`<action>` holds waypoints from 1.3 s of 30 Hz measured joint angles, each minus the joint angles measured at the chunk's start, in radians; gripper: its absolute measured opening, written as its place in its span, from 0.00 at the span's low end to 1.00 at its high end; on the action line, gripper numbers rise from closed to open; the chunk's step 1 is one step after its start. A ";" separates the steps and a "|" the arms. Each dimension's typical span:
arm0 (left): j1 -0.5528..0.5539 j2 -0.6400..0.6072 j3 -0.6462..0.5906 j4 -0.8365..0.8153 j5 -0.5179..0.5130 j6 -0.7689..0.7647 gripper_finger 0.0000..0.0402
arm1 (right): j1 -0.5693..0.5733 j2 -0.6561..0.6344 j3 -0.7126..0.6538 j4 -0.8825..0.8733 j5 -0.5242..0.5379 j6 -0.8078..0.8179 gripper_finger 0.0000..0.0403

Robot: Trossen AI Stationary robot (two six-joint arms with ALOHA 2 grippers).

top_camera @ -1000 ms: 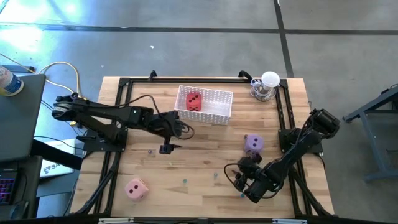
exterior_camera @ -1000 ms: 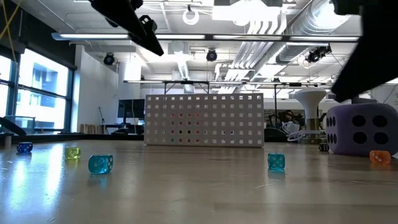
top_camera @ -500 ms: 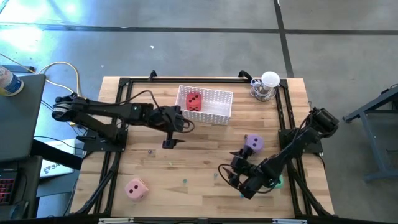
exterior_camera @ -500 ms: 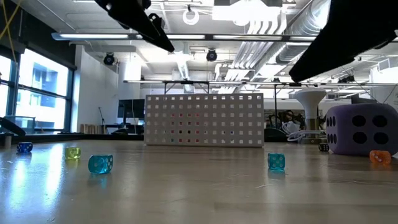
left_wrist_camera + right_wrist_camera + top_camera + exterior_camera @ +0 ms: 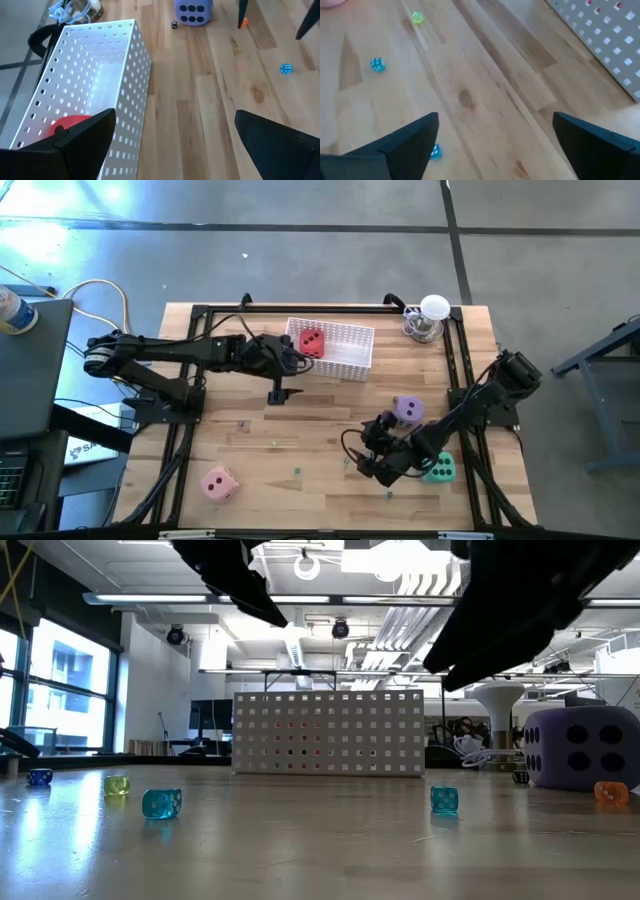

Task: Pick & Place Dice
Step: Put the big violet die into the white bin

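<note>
I found the red die already in the basket, the right gripper empty with fingers wide at lower centre-right between picks, the left gripper likewise wide, and judged the purple die nearest for pickup.

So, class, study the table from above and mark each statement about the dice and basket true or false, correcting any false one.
1. The red die lies inside the white basket. True.
2. The pink die lies inside the basket. False: it sits on the table's near left part, far from the basket.
3. The right gripper is clamped on the purple die. False: its jaws stand open and empty beside that die.
4. The green die rests on the table by the right arm. True.
5. The left gripper hangs open just in front of the basket. True.
</note>
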 joint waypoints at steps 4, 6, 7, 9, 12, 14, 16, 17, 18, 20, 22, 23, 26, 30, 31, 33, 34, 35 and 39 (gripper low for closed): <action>0.012 0.000 0.000 0.000 0.000 0.056 1.00 | -0.047 0.000 0.000 -0.002 0.009 -0.006 0.98; 0.018 0.000 0.000 0.000 0.000 0.093 1.00 | -0.084 0.000 0.000 -0.001 0.017 -0.022 0.98; 0.022 0.000 0.000 -0.001 0.000 0.106 1.00 | -0.103 0.000 0.000 -0.003 0.030 -0.029 0.99; 0.029 0.000 0.000 -0.001 0.001 0.112 1.00 | -0.147 -0.001 0.000 -0.019 0.036 -0.052 0.99; 0.041 0.000 0.000 -0.008 0.003 0.111 1.00 | -0.205 -0.028 0.000 -0.024 0.034 -0.136 0.98; 0.049 0.000 0.000 -0.012 0.003 0.111 1.00 | -0.230 -0.049 0.015 -0.035 0.031 -0.213 0.97; 0.056 0.000 0.000 -0.009 0.002 0.111 1.00 | -0.236 -0.076 0.037 -0.066 0.028 -0.265 0.97; 0.059 0.000 0.000 -0.008 0.002 0.111 1.00 | -0.235 -0.092 0.054 -0.081 0.028 -0.281 0.97; 0.062 0.000 0.000 -0.008 0.002 0.111 1.00 | -0.229 -0.108 0.071 -0.103 0.028 -0.290 0.97; 0.063 -0.001 0.000 -0.008 0.002 0.104 1.00 | -0.208 -0.140 0.097 -0.168 0.035 -0.290 0.97; 0.063 -0.002 0.000 -0.008 0.002 0.091 1.00 | -0.179 -0.169 0.114 -0.232 0.036 -0.292 0.97; 0.063 -0.002 0.000 -0.006 0.002 0.088 1.00 | -0.164 -0.178 0.119 -0.249 0.036 -0.293 0.97; 0.063 -0.002 0.000 -0.003 0.002 0.071 1.00 | -0.119 -0.199 0.120 -0.290 0.078 -0.293 0.97; 0.062 -0.002 0.000 -0.003 0.002 0.051 1.00 | -0.090 -0.229 0.120 -0.332 0.106 -0.290 0.97; 0.062 -0.002 0.000 -0.002 0.002 0.051 1.00 | -0.090 -0.246 0.119 -0.339 0.089 -0.285 0.97; 0.062 -0.002 0.000 0.004 0.002 0.051 1.00 | -0.104 -0.281 0.125 -0.344 0.042 -0.257 0.97; 0.063 -0.002 0.000 0.003 0.002 0.054 1.00 | -0.111 -0.301 0.130 -0.346 0.018 -0.249 0.97; 0.063 -0.002 0.000 0.003 0.001 0.063 1.00 | -0.115 -0.317 0.135 -0.356 -0.006 -0.246 0.97; 0.063 -0.002 0.000 0.003 0.000 0.074 1.00 | -0.135 -0.347 0.194 -0.486 -0.091 -0.202 0.97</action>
